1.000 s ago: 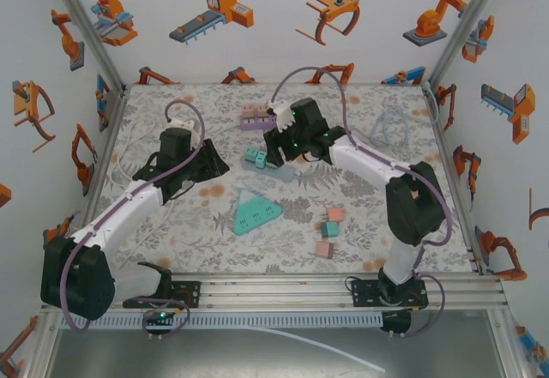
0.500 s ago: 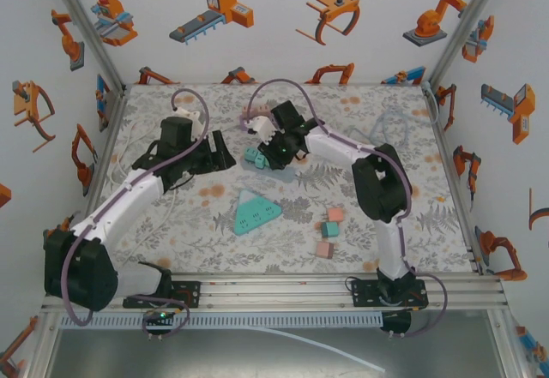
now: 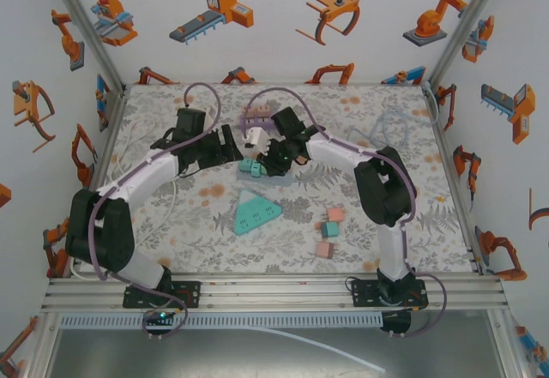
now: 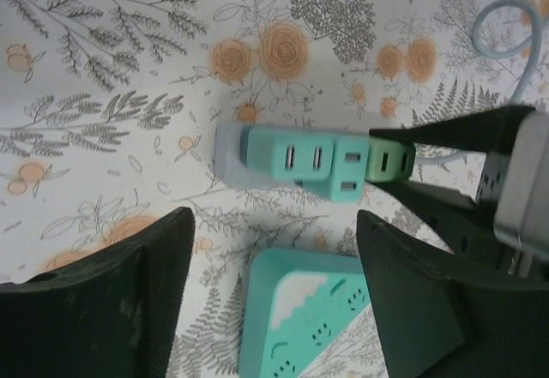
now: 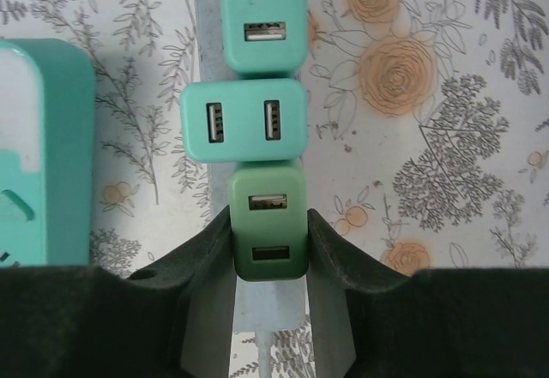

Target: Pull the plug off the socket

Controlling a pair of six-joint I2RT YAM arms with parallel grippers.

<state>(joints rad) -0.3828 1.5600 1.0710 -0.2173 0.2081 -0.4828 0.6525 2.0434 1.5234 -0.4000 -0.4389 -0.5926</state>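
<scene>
Green on grey: I have the dark green plug [image 5: 268, 224], lower centre of the right wrist view, last on the socket strip [image 5: 208, 52], pinched in the right gripper [image 5: 268, 234] for the pull, the left gripper [image 4: 274, 254] hanging open and empty above, probably to brace.

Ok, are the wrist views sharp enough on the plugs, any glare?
Right wrist: dark plug crisp, ports legible, no glare; right end effector fingers nearly black. Left wrist: plugs sharp, left end effector fingers dark, slightly soft. Top: even light, plugs tiny.
</scene>
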